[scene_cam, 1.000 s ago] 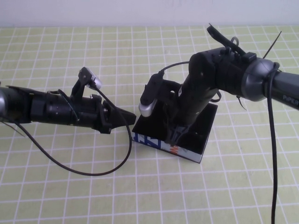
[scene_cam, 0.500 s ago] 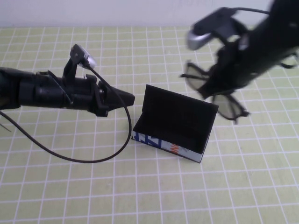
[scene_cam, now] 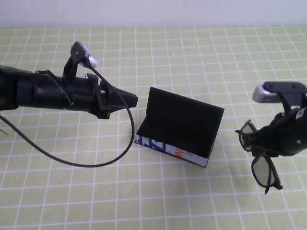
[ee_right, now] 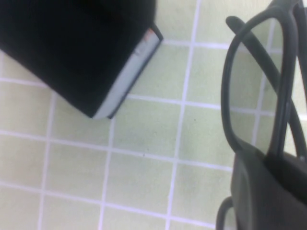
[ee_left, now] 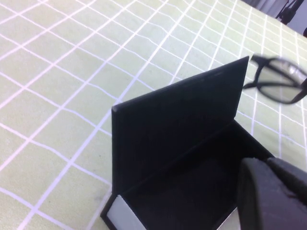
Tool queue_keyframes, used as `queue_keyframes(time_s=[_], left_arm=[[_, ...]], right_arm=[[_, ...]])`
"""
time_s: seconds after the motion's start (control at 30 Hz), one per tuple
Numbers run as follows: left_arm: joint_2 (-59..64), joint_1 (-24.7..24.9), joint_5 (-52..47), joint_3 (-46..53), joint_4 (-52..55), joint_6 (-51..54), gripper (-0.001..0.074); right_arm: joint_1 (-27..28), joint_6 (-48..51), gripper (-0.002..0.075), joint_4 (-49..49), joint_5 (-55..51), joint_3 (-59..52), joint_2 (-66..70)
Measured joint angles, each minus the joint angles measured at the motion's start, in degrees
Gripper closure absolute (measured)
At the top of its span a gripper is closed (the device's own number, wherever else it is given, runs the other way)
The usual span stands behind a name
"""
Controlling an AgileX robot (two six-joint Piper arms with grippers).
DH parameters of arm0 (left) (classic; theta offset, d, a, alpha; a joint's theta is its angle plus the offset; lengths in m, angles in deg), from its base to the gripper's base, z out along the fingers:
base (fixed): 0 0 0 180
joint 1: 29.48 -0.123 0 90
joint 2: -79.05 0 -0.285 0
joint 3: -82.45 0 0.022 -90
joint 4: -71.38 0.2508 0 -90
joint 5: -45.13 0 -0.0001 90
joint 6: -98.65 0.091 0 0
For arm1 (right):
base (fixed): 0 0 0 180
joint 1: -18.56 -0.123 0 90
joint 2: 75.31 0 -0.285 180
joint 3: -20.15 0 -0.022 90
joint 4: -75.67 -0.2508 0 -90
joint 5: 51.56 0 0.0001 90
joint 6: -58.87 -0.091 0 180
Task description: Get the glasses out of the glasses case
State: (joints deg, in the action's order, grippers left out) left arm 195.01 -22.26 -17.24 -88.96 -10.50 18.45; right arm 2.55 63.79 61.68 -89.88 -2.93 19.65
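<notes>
The glasses case (scene_cam: pixel 178 129) stands open in the middle of the table, lid upright, its inside empty in the left wrist view (ee_left: pixel 192 158). The black glasses (scene_cam: pixel 261 160) hang to the right of the case, just above the table, gripped at the bridge by my right gripper (scene_cam: pixel 268 146), which is shut on them. One lens frame (ee_right: pixel 259 81) shows in the right wrist view beside the case's corner (ee_right: pixel 120 91). My left gripper (scene_cam: pixel 130 100) is shut and empty, hovering just left of the case's lid. The glasses also show beyond the lid in the left wrist view (ee_left: pixel 280 84).
The table is covered by a green cloth with a white grid (scene_cam: pixel 144 191). A black cable (scene_cam: pixel 96 163) loops from the left arm down over the table in front of the case's left end.
My right gripper lifted the glasses out of the case, swung up and back, then came down to the right of the case. The left gripper rose slightly and stays beside the lid.
</notes>
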Motion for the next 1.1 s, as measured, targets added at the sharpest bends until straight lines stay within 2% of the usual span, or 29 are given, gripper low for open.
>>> queue_keyframes(time_s=[0.2,0.3,0.57,0.67,0.83,1.0,1.1], left_arm=[[0.00,0.00,0.00,0.00,0.22,-0.66,0.0739],[0.00,0.00,0.00,0.00,0.91,-0.90,0.0739],[-0.03,0.00,0.00,0.00,2.10,-2.14,0.0739],[-0.56,0.00,0.11,0.00,1.75,-3.52,0.0739],[-4.74,0.00,2.57,0.00,1.75,-9.84,0.0739],[-11.39,0.00,4.00,0.12,2.10,-14.09,0.0739],[-18.08,0.00,8.76,2.64,1.27,-15.57,0.0739]], right_arm=[[0.00,0.00,0.0706,-1.43,3.17,-1.92,4.19],[0.00,0.00,0.0680,-1.64,3.42,-1.92,6.03],[0.00,0.00,0.0452,-1.76,3.55,-1.30,7.33],[0.00,-0.09,0.0414,-1.76,2.09,-0.23,5.40],[0.00,-0.86,0.0435,-1.84,-3.81,0.16,-3.14],[0.00,-0.99,0.0522,-1.42,-13.06,-0.39,-16.78],[0.00,-0.95,0.0573,-0.86,-16.06,-2.56,-28.38]])
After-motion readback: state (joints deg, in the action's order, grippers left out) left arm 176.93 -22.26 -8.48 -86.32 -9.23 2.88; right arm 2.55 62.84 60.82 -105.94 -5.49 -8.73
